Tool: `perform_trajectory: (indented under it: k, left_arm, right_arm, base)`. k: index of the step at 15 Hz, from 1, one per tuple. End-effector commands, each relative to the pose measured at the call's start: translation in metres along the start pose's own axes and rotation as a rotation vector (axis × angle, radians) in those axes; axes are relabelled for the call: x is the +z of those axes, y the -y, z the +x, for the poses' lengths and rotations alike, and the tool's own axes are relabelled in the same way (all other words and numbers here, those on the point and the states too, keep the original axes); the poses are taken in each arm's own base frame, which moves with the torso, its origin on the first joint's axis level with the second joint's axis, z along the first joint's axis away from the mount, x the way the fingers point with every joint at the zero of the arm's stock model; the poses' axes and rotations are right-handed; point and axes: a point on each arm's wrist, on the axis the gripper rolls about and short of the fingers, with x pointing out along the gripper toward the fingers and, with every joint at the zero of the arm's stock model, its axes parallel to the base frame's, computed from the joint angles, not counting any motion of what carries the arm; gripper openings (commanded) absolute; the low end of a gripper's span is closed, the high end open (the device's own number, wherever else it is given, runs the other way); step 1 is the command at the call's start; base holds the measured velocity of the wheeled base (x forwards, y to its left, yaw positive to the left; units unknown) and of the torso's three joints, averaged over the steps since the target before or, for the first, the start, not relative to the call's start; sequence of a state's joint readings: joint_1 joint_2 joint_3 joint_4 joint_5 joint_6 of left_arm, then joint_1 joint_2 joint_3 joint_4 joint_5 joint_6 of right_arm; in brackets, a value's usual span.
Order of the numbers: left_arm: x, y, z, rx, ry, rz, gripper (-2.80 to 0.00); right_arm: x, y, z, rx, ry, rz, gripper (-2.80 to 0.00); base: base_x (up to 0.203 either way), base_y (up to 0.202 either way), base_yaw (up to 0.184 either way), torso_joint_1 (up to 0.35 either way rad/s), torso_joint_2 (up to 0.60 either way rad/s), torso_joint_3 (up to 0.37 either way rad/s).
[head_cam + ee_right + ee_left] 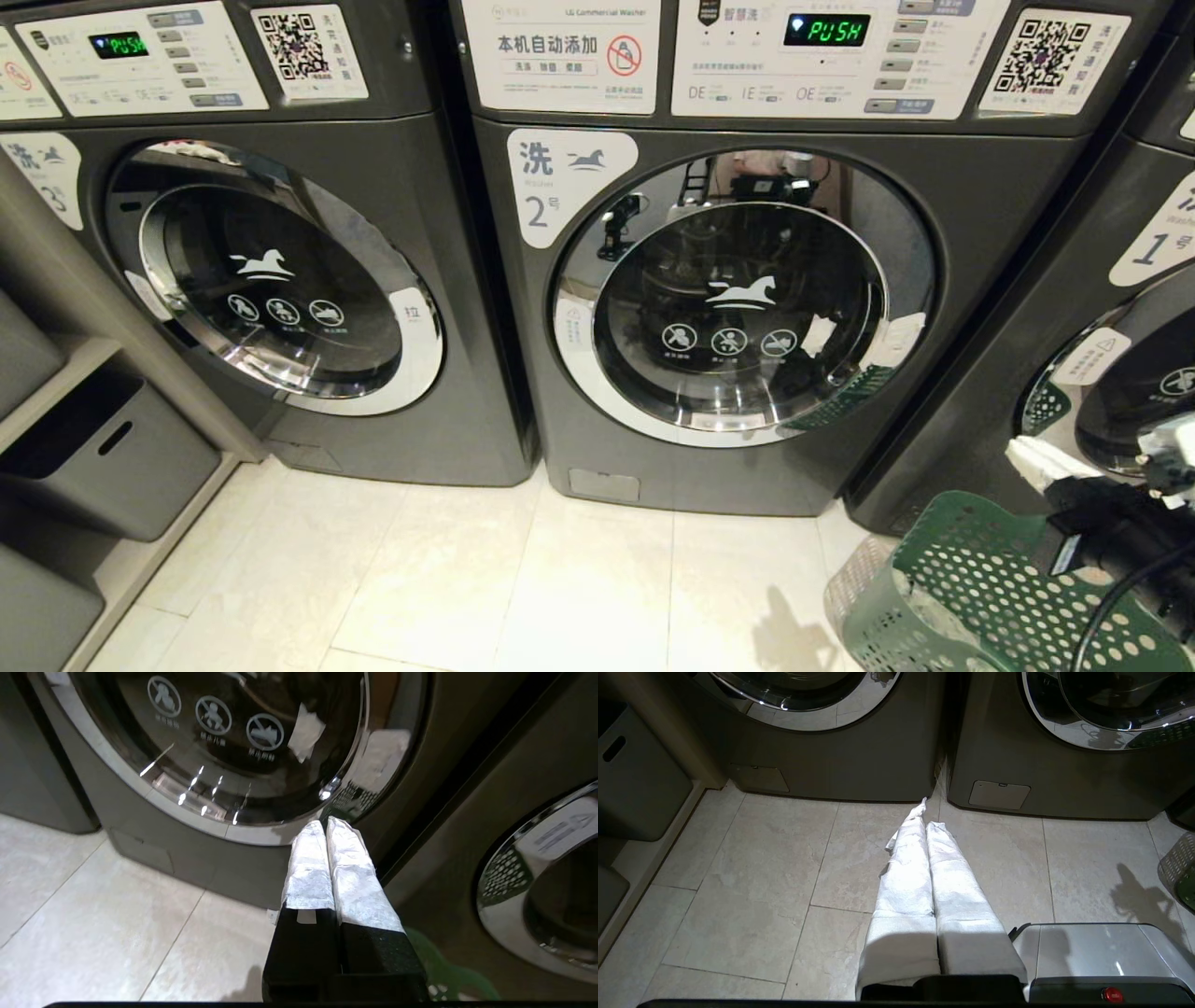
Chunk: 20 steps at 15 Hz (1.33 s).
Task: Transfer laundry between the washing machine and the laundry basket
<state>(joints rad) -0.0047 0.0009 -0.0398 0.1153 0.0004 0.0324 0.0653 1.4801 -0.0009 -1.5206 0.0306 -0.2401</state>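
The door of the washing machine (pixel 738 299) is seen shut. The laundry basket (pixel 971 588) is placed on the floor at about four o'clock from it. The right gripper (pixel 327 823) (fingers pressed together, nothing held) is pointed at the door's lower rim. The left gripper (pixel 927 816), also closed and empty, is held over the floor tiles (pixel 761 868). No laundry can be seen.

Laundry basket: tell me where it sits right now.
In the head view the laundry basket stands on the floor at the lower right, in front of the gap between the washing machine marked 2 and the machine marked 1.
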Motion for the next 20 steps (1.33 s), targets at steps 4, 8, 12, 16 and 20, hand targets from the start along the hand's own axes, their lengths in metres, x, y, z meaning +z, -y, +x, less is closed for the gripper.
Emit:
perform_trajectory:
  k: [4,8,12,16,20]
  left_arm:
    - [0.0,0.0,0.0,0.0,0.001,0.0,-2.8]
    - [0.0,0.0,0.0,0.001,0.001,0.0,-2.8]
    - [0.0,0.0,0.0,0.0,0.001,0.0,-2.8]
    - [0.0,0.0,0.0,0.001,0.003,0.0,-2.8]
    - [0.0,0.0,0.0,0.001,0.003,0.0,-2.8]
  right_arm:
    - [0.034,0.007,-0.055,-0.048,0.169,-0.04,-2.8]
    - [0.017,0.001,-0.112,-0.022,0.055,-0.038,-2.8]
    - [-0.023,-0.011,-0.16,0.037,-0.11,-0.025,-2.8]
    - [-0.045,-0.019,-0.193,0.003,-0.088,0.028,-2.8]
    - [-0.05,-0.02,-0.191,-0.03,-0.052,0.114,-2.8]
  base:
    - [0.0,0.0,0.0,0.0,0.0,0.0]
    - [0.0,0.0,0.0,0.0,0.0,0.0]
    - [0.0,0.0,0.0,0.0,0.0,0.0]
    - [0.0,0.0,0.0,0.0,0.0,0.0]
    - [0.0,0.0,0.0,0.0,0.0,0.0]
